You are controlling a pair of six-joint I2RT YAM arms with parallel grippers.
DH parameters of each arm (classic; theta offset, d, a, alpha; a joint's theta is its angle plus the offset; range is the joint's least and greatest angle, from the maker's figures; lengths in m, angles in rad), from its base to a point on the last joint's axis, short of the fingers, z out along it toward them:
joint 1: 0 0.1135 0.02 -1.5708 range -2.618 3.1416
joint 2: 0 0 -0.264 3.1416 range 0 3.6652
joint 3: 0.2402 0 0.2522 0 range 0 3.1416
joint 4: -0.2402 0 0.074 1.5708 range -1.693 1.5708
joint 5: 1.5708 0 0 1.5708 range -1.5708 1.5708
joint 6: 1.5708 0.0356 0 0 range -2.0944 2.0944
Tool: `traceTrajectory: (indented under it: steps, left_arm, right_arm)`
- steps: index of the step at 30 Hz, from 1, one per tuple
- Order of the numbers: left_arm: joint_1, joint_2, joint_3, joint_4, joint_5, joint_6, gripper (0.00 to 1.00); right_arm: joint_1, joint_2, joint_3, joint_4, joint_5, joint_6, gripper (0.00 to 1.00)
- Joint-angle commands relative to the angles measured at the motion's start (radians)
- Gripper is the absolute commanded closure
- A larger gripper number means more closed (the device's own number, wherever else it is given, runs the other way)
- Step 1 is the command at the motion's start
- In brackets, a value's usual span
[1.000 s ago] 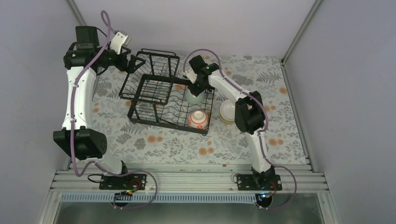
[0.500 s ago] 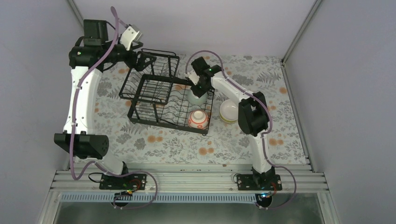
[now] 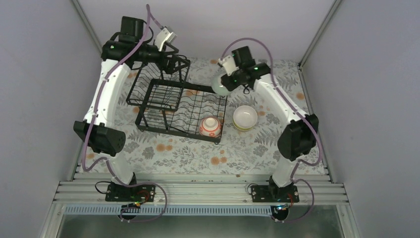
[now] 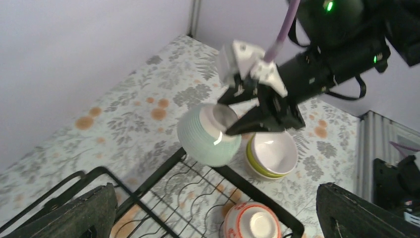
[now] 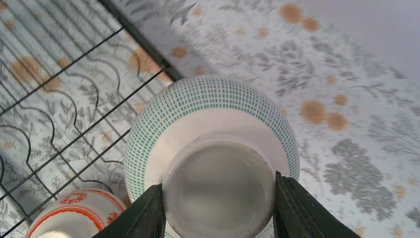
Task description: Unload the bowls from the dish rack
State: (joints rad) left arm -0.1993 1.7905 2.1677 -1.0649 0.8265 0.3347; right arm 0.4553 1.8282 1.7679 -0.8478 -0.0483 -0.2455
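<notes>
My right gripper (image 5: 218, 201) is pinched on just the foot ring of the green bowl (image 5: 208, 109), which hangs tipped over the rack's (image 3: 174, 130) far right corner, so I fear a quick swing toward the white bowl (image 3: 245, 118) could slip it loose; my left gripper (image 4: 213, 191) hangs wide apart, empty.

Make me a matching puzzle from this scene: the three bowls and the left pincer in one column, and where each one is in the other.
1. green bowl
2. red-patterned bowl
3. white bowl
4. left pincer

A. on the table, right of the dish rack
B. inside the dish rack
C. open, above the rack's far end
D. in the air, gripped by the right pincer

Pairs: 1-D, 2-B, 3-A, 4-C.
</notes>
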Motion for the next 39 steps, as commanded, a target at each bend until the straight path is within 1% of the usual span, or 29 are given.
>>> traceTrajectory:
  steps: [1, 3, 7, 11, 14, 17, 19, 23, 27, 32, 39]
  left_arm:
    - [-0.023, 0.04, 0.061, 0.057, 0.115, -0.054, 0.0]
    - [-0.035, 0.08, 0.1, 0.055, 0.175, -0.066, 0.0]
    - [-0.072, 0.172, 0.139, 0.032, 0.273, -0.059, 0.0]
    - [-0.128, 0.251, 0.21, 0.0, 0.327, -0.027, 0.0]
    - [-0.156, 0.284, 0.237, 0.045, 0.366, -0.05, 0.0]
    - [-0.177, 0.334, 0.275, 0.091, 0.36, -0.086, 0.0]
    - [-0.189, 0.368, 0.297, 0.081, 0.35, -0.078, 0.0]
    - [-0.2, 0.431, 0.339, 0.078, 0.399, -0.083, 0.0]
    - [-0.203, 0.474, 0.372, 0.075, 0.392, -0.077, 0.0]
    - [-0.206, 0.506, 0.401, 0.08, 0.423, -0.083, 0.0]
    - [-0.206, 0.515, 0.415, 0.211, 0.487, -0.172, 0.0]
  right_arm:
    - [-0.096, -0.105, -0.012, 0.063, -0.121, -0.003, 0.77]
    - [-0.134, -0.139, 0.004, 0.065, -0.192, 0.003, 0.77]
    - [-0.181, -0.157, 0.041, 0.059, -0.268, 0.01, 0.78]
    - [-0.197, -0.213, 0.053, 0.074, -0.317, 0.013, 0.78]
    - [-0.197, -0.222, 0.08, 0.071, -0.338, 0.018, 0.79]
    - [-0.197, -0.23, 0.103, 0.077, -0.343, 0.021, 0.79]
    - [-0.197, -0.235, 0.111, 0.083, -0.345, 0.02, 0.79]
    - [-0.196, -0.232, 0.122, 0.095, -0.37, 0.028, 0.79]
    - [-0.197, -0.224, 0.162, 0.078, -0.381, 0.031, 0.79]
    - [-0.197, -0.225, 0.166, 0.084, -0.403, 0.04, 0.79]
    - [-0.194, -0.188, 0.18, 0.083, -0.455, 0.05, 0.8]
